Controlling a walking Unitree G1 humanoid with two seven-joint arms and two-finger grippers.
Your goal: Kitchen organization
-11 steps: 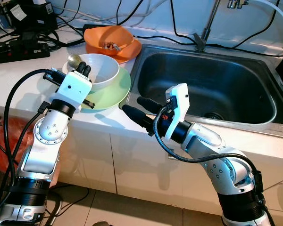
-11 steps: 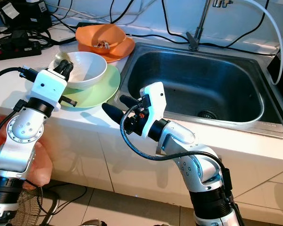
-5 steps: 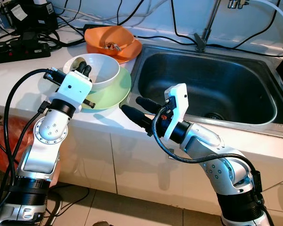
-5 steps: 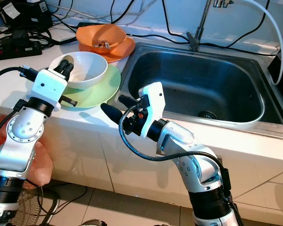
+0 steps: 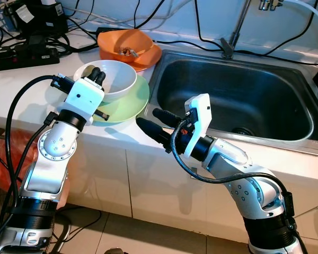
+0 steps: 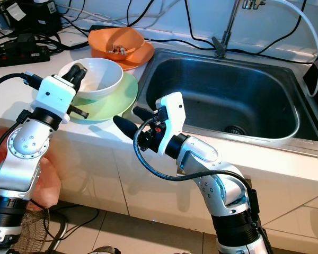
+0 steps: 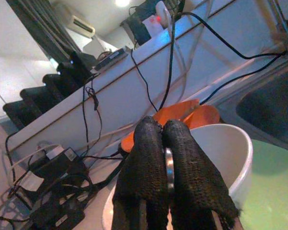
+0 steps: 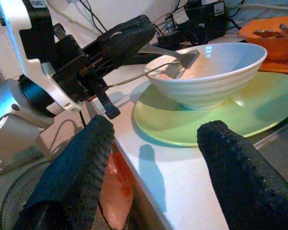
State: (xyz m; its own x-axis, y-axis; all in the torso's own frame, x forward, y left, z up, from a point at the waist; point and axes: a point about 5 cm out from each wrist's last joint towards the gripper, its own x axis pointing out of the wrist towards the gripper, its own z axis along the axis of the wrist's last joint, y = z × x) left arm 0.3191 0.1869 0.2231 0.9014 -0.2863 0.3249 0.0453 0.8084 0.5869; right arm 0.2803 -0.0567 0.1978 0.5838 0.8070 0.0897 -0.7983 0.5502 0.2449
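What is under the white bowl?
The white bowl sits on a light green plate on the counter. The plate's centre is hidden beneath the bowl.

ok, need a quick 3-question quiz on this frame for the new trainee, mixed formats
1. True or false: the white bowl sits on the green plate.
2. What does the left pincer hold over the bowl? A) spoon B) sponge C) cup
3. Fill in: the right pincer, at the counter edge, has its fingers ____.

Key:
1. True.
2. A, the spoon.
3. Open.
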